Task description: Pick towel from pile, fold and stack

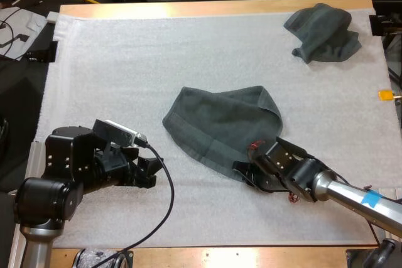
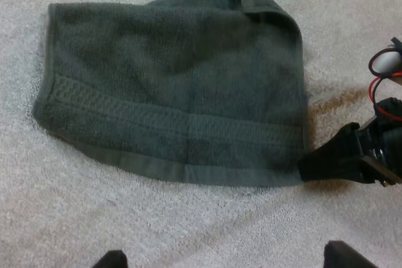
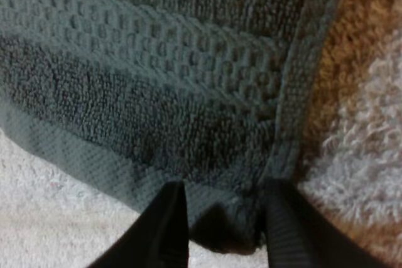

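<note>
A dark grey-green towel [image 1: 220, 123] lies loosely flattened in the middle of the white mat [image 1: 125, 80], one side folded over. My right gripper [image 1: 245, 171] is at its near right corner. Up close, the right gripper [image 3: 223, 221] has both black fingers [image 3: 169, 224] pressed on that corner of the towel [image 3: 157, 92], which bunches between them. My left gripper [image 1: 151, 171] hovers well above the mat, left of the towel and apart from it, open with nothing in it. From the left wrist, the towel [image 2: 176, 92] lies ahead with the right gripper [image 2: 339, 161] at its corner.
A second, crumpled towel [image 1: 323, 32] sits at the mat's far right corner. Bare mat stretches along the far left and near the front edge. The wooden table rim [image 1: 207, 8] borders the far side.
</note>
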`<state>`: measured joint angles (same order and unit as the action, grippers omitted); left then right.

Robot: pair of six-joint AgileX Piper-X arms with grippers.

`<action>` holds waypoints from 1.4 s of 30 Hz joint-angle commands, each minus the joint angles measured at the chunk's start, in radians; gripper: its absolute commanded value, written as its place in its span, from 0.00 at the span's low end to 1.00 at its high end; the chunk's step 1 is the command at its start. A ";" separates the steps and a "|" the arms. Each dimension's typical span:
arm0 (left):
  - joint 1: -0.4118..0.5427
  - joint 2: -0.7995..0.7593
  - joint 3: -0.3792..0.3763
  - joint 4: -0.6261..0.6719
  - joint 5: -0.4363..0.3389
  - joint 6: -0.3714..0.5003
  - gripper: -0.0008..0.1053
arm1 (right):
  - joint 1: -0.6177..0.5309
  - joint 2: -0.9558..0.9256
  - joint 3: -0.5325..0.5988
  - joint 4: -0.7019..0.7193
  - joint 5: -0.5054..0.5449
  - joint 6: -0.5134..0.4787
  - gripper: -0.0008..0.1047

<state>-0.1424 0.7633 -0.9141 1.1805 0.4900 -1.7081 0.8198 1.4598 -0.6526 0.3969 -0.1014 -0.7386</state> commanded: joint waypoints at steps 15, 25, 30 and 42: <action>-0.004 0.000 0.001 -0.005 0.011 0.010 0.58 | 0.009 -0.097 -0.007 0.187 0.102 -0.181 0.01; -0.004 0.017 0.041 -0.050 0.023 0.010 0.58 | 0.009 -0.178 -0.002 0.367 0.152 -0.276 0.01; -0.006 0.042 0.104 -0.069 0.035 0.026 0.58 | 0.010 -0.227 0.000 0.424 0.159 -0.285 0.01; -0.132 0.248 0.194 -0.275 0.034 -0.003 0.57 | 0.009 -0.249 0.001 0.418 0.153 -0.268 0.01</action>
<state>-0.2381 0.9547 -0.7198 0.9672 0.5380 -1.6948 0.8294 1.2179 -0.6525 0.8123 0.0490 -1.0114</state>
